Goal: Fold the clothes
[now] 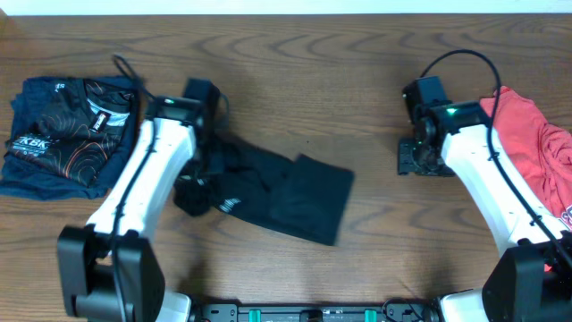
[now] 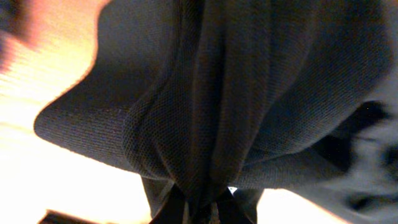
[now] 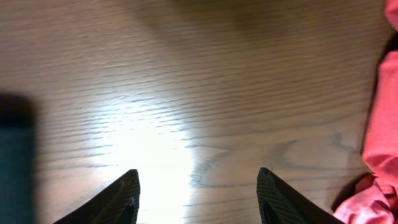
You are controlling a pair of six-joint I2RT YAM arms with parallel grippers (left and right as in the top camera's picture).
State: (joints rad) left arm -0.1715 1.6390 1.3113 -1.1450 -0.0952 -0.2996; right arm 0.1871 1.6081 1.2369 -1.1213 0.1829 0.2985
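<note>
A plain black shirt (image 1: 286, 197) lies partly folded in the middle of the table, with a small white mark near its left end. My left gripper (image 1: 198, 183) is shut on the shirt's left end; in the left wrist view the bunched black fabric (image 2: 224, 106) hangs from the closed jaws (image 2: 202, 208). A coral-red shirt (image 1: 536, 152) lies crumpled at the right edge and shows in the right wrist view (image 3: 379, 137). My right gripper (image 1: 418, 159) is open and empty over bare wood (image 3: 198, 180), left of the red shirt.
A folded dark blue shirt with red line print and white lettering (image 1: 67, 134) lies at the far left. The wooden table (image 1: 313, 80) shows bare wood along the back and between the black shirt and the right arm.
</note>
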